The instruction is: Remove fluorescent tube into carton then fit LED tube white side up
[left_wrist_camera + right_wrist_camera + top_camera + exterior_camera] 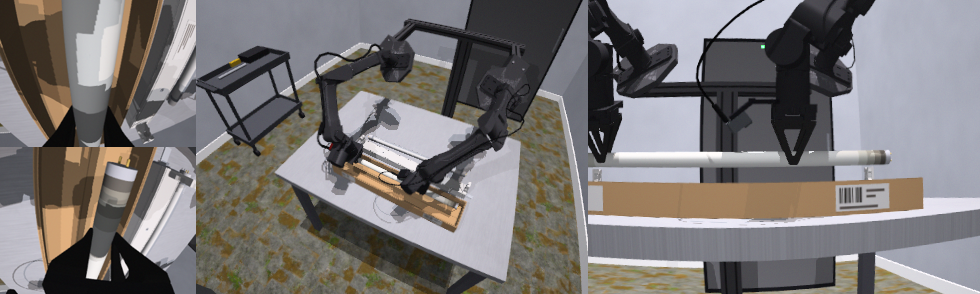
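Note:
The old fluorescent tube (pixel 828 158) (pixel 92 65) (pixel 120 189) is nearly level above the carton (pixel 713 200) (pixel 52 245), with a gap over its rim. My left gripper (pixel 793 161) (pixel 89 109) is shut on it, towards its left end in the exterior view. My right gripper (pixel 600 159) (pixel 102 233) is shut on it near its other, grey-banded pin end. The carton sits flat on the bench. The white fixture (pixel 388 154) (pixel 174 56) (pixel 148 220) is alongside; its lampholder (pixel 145 132) (pixel 868 173) shows empty. The LED tube (pixel 187 80) (pixel 165 217) lies beyond the fixture.
The bench (pixel 491 225) carries the carton near its front edge and the fixture close behind it. The left wrist's cable and camera (pixel 739 121) hang beside its gripper above the held tube. A black cart (pixel 256 70) stands apart from the bench.

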### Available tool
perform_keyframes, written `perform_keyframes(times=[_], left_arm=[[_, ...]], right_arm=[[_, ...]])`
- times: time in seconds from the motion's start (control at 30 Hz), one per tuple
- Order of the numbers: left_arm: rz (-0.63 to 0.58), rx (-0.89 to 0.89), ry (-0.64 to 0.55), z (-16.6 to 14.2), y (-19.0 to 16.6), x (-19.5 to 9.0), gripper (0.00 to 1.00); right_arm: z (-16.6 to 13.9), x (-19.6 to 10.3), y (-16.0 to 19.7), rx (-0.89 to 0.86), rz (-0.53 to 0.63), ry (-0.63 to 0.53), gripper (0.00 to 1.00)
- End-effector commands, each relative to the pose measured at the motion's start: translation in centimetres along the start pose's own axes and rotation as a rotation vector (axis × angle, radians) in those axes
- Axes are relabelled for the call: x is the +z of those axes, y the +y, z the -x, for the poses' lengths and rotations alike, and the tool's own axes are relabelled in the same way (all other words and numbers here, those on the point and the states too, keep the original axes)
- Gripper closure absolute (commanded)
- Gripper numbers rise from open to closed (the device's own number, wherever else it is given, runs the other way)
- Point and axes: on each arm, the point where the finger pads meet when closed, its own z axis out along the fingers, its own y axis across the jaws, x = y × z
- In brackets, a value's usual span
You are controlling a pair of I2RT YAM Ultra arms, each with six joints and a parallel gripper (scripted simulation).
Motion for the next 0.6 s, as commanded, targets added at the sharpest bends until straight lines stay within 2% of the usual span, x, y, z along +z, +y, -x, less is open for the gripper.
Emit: perform_keyframes(times=[0.0, 0.13, 0.2, 0.23, 0.33, 0.37, 0.47, 0.53, 0.57], left_arm=[[0.028, 0.025, -0.059, 2.2, 0.9, -0.7, 0.89], [0.012, 0.036, -0.055, 1.8, 0.7, -0.6, 0.89], [0.044, 0.010, -0.060, 1.0, 2.1, -2.3, 0.89], [0.049, 0.009, -0.062, 1.0, 2.3, -2.3, 0.89], [0.000, 0.045, -0.052, 2.2, 0.2, 0.0, 0.89], [0.006, 0.042, -0.053, 2.1, 0.4, -0.2, 0.89], [0.019, 0.031, -0.056, 1.7, 1.0, -1.0, 0.89], [0.012, 0.035, -0.053, 2.1, 0.7, -0.3, 0.89], [0.026, 0.026, -0.058, 1.8, 1.3, -1.0, 0.89]], right_arm=[[-0.1, 0.4, 1.1, 0.009, 0.025, 0.010, 0.89], [-1.4, 0.1, 1.2, -0.010, 0.036, 0.024, 0.89], [-1.4, 0.1, 0.5, -0.022, 0.007, 0.019, 0.89], [-1.1, -0.7, 1.6, -0.001, 0.050, 0.026, 0.89], [-1.1, 0.9, 1.0, -0.008, 0.022, 0.012, 0.89], [-0.4, 0.9, 1.2, 0.005, 0.024, 0.010, 0.89], [-1.1, 0.6, 0.6, -0.016, 0.010, 0.012, 0.89], [0.3, -1.5, 1.7, 0.006, 0.043, 0.019, 0.89], [0.3, -1.6, 1.8, 0.009, 0.048, 0.020, 0.89]])
